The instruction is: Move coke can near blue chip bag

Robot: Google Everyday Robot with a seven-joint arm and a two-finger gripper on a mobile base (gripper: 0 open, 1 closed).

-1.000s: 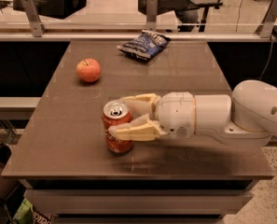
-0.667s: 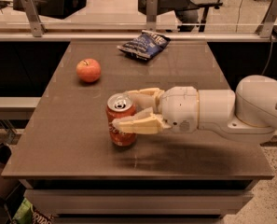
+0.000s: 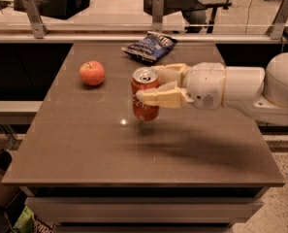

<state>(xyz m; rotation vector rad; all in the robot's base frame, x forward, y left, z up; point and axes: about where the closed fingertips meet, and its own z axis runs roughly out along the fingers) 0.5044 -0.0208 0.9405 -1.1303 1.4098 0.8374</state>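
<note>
The coke can is red with a silver top and hangs upright a little above the middle of the brown table. My gripper reaches in from the right on a white arm and is shut on the can, one cream finger across its front. The blue chip bag lies flat at the table's far edge, just behind and slightly right of the can, apart from it.
A round orange-red apple sits on the table to the left of the can. A glass rail with metal posts runs behind the table's far edge. My white arm spans the table's right side.
My gripper has lifted the coke can off the table and carried it away from the front edge toward the blue chip bag. The apple and bag have not moved.
</note>
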